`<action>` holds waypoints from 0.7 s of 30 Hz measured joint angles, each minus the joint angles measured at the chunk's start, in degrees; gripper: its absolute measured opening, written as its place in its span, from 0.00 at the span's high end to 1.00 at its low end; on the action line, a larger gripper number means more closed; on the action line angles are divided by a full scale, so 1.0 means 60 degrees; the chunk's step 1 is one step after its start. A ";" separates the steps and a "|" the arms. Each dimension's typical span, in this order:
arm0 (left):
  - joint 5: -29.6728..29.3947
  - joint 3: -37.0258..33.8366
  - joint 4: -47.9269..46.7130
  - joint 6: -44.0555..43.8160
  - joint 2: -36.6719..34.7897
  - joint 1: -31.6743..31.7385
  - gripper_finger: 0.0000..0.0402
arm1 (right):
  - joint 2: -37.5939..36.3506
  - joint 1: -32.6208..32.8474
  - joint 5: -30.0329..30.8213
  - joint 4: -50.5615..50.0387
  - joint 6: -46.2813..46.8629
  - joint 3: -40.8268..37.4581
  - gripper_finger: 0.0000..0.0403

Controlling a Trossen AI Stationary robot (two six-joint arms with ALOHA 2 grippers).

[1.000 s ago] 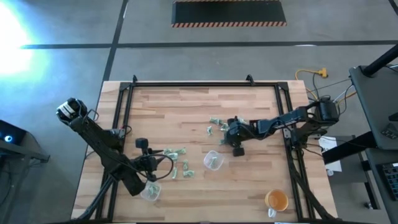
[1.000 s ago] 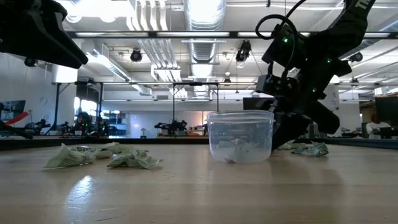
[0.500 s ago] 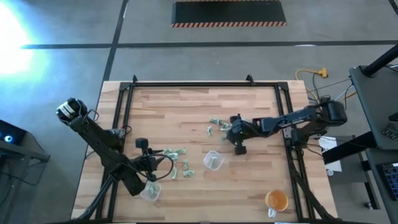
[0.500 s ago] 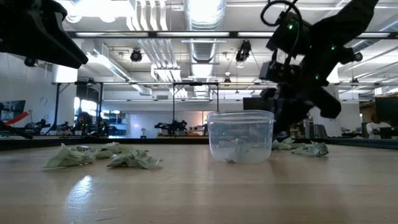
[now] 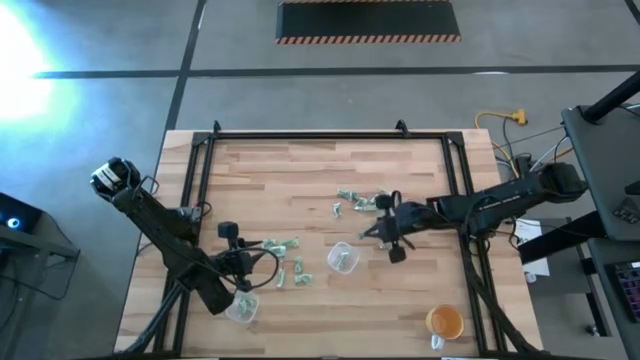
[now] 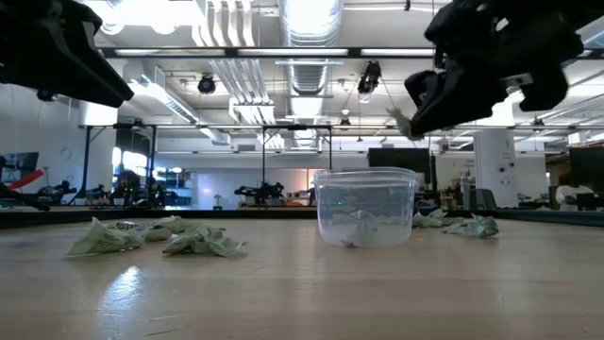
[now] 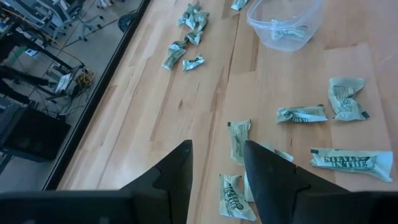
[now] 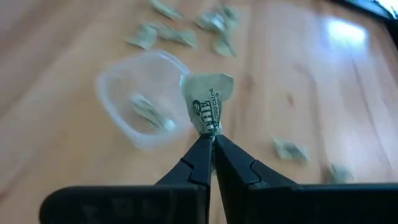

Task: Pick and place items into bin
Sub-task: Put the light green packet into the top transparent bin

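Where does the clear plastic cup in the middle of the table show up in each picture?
High view: clear cup, lower centre of the table.
Low view: clear cup, centre, standing upright.
Left wrist view: clear cup, top edge.
Right wrist view: clear cup, behind the held wrapper.
Shared landmark: the one wrapper lying inside the cup.

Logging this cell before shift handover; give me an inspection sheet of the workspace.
Surface: wooden table, dark frame rails.
Job's things: green-and-white wrappers in two scattered groups; clear cup mid-table holds one.
Clutter: second clear cup under the left arm; orange cup at the near right corner.
Grippers: right gripper shut on a wrapper, raised above the table; left gripper open, waiting.
Cables: yellow cable beyond the table.
Surroundings: open workshop; one person seen in the background.
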 joint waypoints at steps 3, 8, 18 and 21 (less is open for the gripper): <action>-0.0001 -0.0004 0.0079 0.0003 0.0000 0.0000 0.68 | 0.0223 0.0229 -0.0457 0.0596 -0.0383 -0.0014 0.98; 0.0000 -0.0015 0.0154 0.0003 0.0004 -0.0003 0.68 | 0.0804 0.0364 -0.0936 0.1763 -0.0671 0.0044 0.98; -0.0004 -0.0022 0.0172 0.0003 0.0004 -0.0004 0.68 | 0.1979 0.0251 -0.1218 0.2302 -0.1034 0.0403 0.98; -0.0004 -0.0022 0.0171 0.0003 0.0004 0.0000 0.68 | 0.2053 0.0255 -0.1222 0.2253 -0.1010 0.0530 0.98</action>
